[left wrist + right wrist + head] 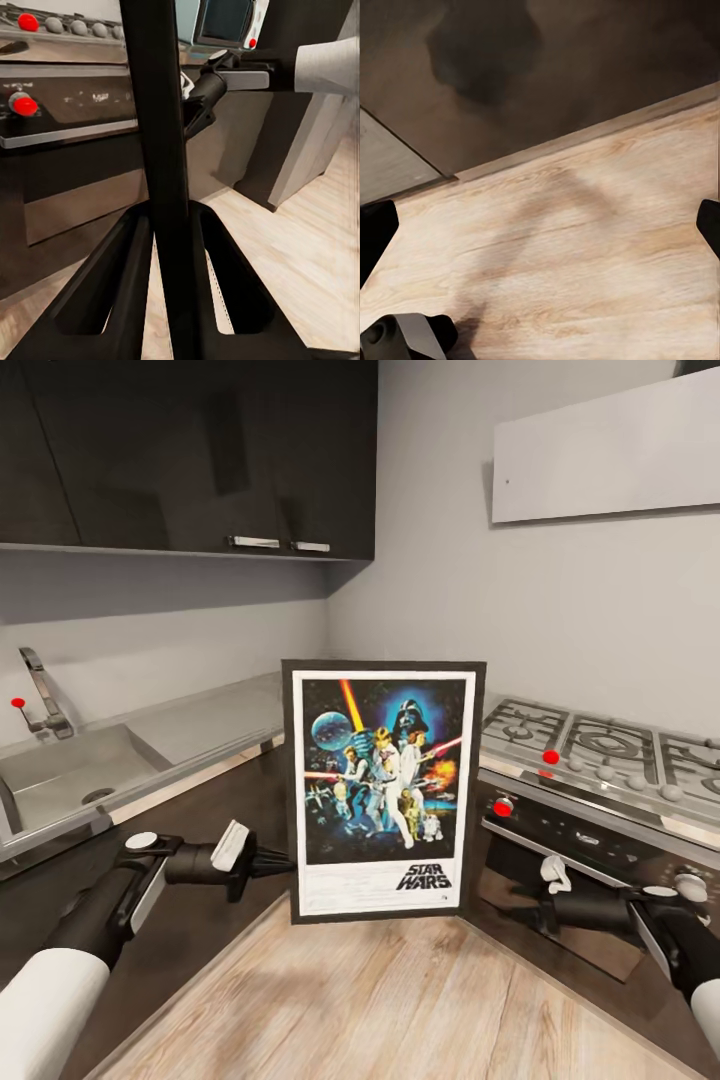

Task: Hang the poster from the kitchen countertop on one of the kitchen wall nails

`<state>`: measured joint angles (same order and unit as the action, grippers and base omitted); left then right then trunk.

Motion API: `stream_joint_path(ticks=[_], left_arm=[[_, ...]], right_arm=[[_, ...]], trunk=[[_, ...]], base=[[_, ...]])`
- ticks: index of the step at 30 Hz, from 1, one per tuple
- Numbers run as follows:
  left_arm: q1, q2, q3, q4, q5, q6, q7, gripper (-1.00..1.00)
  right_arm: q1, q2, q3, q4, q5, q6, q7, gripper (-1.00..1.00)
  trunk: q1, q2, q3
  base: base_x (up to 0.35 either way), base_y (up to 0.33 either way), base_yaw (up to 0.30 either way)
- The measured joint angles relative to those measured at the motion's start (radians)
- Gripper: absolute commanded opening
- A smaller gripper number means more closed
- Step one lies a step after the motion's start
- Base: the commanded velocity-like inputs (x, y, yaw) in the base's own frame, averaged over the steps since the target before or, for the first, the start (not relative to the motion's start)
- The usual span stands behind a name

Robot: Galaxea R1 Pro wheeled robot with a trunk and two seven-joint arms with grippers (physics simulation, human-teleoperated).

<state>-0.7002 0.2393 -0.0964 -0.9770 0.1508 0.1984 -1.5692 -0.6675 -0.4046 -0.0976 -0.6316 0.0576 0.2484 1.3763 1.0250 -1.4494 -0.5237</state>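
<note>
The poster (383,790) stands upright in the air in front of the counter corner, with its black frame, white border and "STAR WARS" title facing me. My left gripper (285,865) is shut on the frame's left edge low down. In the left wrist view the black frame edge (161,150) runs between the two fingers (112,277). My right gripper (520,915) hangs open to the right of the poster, apart from it, before the oven front. Its wrist view looks down at the wooden floor (585,247). The glossy countertop (215,720) behind mirrors the grey wall.
A steel sink (70,770) with a tap sits at the left, a silver gas hob (600,745) and oven (570,840) at the right. Dark wall cabinets (200,450) hang above. A small red dot (17,703) marks the tap's lever.
</note>
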Motion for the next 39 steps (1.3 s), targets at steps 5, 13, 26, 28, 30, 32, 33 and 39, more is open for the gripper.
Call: stream_joint_path(ticks=[5, 13, 26, 28, 30, 32, 33, 39], left_arm=[[0.0, 0.0, -0.009, -0.001, 0.024, -0.001, 0.0, -1.0], [0.0, 0.0, -0.015, -0.001, 0.037, -0.001, 0.0, -1.0], [0.0, -0.001, -0.016, -0.001, 0.038, -0.002, 0.0, -1.0], [0.0, 0.0, -0.017, -0.001, 0.038, -0.002, 0.0, -1.0], [0.0, 0.0, -0.017, -0.001, 0.038, -0.002, 0.0, -1.0], [0.0, 0.0, -0.017, -0.002, 0.038, -0.002, 0.0, -1.0], [0.0, 0.0, -0.017, -0.002, 0.038, -0.002, 0.0, -1.0], [0.0, 0.0, -0.017, -0.002, 0.038, -0.002, 0.0, -1.0]], right_arm=[[-0.001, 0.0, 0.003, -0.05, 0.0, 0.0, 0.071, 1.0], [-0.006, 0.001, 0.068, -0.095, 0.001, -0.001, 0.173, 1.0], [-0.007, 0.027, 0.09, -0.099, 0.002, -0.002, 0.177, 1.0], [-0.007, 0.034, 0.09, -0.1, 0.002, -0.002, 0.177, 1.0], [-0.007, 0.038, 0.091, -0.102, 0.001, -0.003, 0.176, 1.0], [-0.007, 0.045, 0.091, -0.109, 0.001, -0.003, 0.176, 1.0], [-0.007, 0.048, 0.091, -0.113, 0.001, -0.003, 0.176, 1.0], [-0.007, 0.075, 0.091, -0.132, 0.001, -0.003, 0.176, 1.0]], trunk=[[0.0, 0.0, 0.0], [0.0, 0.0, 0.0], [0.0, 0.0, 0.0], [0.0, 0.0, 0.0], [0.0, 0.0, 0.0], [0.0, 0.0, 0.0], [0.0, 0.0, 0.0], [0.0, 0.0, 0.0]], base=[[0.0, 0.0, 0.0], [0.0, 0.0, 0.0], [0.0, 0.0, 0.0], [0.0, 0.0, 0.0], [0.0, 0.0, 0.0], [0.0, 0.0, 0.0], [0.0, 0.0, 0.0], [0.0, 0.0, 0.0]])
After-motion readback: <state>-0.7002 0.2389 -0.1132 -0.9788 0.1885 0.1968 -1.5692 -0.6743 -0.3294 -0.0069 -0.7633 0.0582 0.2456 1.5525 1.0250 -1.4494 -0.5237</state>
